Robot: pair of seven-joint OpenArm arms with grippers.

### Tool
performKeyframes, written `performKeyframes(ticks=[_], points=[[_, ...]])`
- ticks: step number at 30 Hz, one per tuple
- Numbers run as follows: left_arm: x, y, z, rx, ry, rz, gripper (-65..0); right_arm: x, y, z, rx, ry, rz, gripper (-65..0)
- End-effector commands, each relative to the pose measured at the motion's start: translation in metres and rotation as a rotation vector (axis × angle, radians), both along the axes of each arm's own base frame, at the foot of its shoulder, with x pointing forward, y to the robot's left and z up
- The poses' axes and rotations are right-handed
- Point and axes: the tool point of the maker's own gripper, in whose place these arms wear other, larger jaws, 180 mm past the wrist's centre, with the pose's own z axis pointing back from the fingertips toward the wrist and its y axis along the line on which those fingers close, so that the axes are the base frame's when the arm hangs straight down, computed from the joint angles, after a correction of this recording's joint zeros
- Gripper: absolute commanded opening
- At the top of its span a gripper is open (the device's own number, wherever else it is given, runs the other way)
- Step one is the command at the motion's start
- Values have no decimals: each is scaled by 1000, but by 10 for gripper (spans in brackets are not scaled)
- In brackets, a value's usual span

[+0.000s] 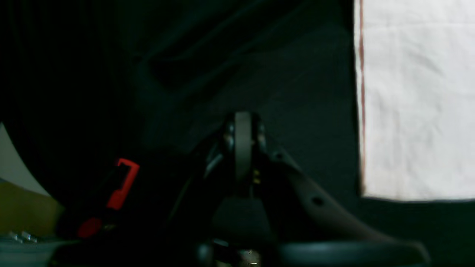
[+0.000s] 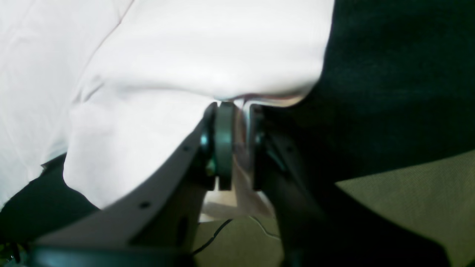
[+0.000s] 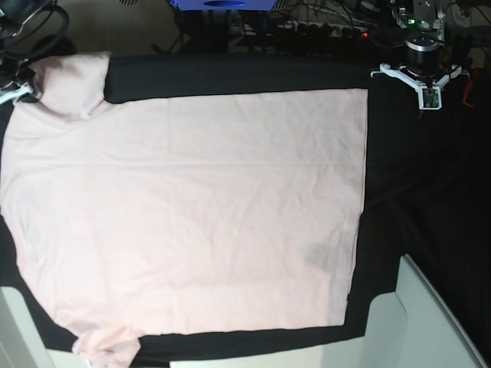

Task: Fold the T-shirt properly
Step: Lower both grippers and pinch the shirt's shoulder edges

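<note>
Here, at the base view's left, the right gripper (image 2: pixel 233 144) pinches the sleeve hem of the pale pink T-shirt (image 3: pixel 192 215), spread flat on the black table cloth (image 3: pixel 406 176); rightward, the left gripper (image 1: pixel 243 144) hangs with fingers pressed together, empty.

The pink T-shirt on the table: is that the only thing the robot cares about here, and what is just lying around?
Part of the job:
- T-shirt, spread flat
- right gripper, pinching the shirt's edge
- left gripper, shut, beside the shirt, holding nothing

Just lying about:
- black table cloth underneath
- cables at the far edge
</note>
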Motion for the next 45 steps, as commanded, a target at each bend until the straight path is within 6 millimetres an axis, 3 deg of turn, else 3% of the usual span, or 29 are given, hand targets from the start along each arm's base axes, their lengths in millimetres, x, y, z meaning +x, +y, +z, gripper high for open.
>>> performKeyframes(ticks=[1, 3, 8, 10, 18, 25, 29, 32, 36, 45], points=[[3, 3, 8, -10, -39, 13, -650, -5, 5, -3, 13, 34, 25, -608], [2, 4, 8, -80, -67, 56, -610, -6, 5, -3, 14, 35, 24, -646], [-5, 6, -2, -160, -27, 117, -354, -8, 5, -4, 12, 41, 25, -650], [-9, 6, -9, -176, 15, 135, -307, -8, 5, -4, 12, 43, 25, -650], [-10, 3, -13, -192, 29, 136, -297, -8, 5, -4, 12, 43, 25, -650], [-18, -46, -44, -327, 121, -13, -245, -8, 5, -4, 13, 43, 27, -650], [-15, -70, -45, -432, 111, -63, -228, -8, 5, -4, 11, 40, 26, -650], [-12, -70, -41, -533, 61, -19, -222, -7, 4, -4, 10, 38, 25, -650], [-7, -66, -43, -546, 58, -17, -223, -7, 4, -4, 10, 38, 25, -650], [-27, -58, -78, -566, 139, 55, -227, -7, 4, -4, 10, 38, 25, -650]])
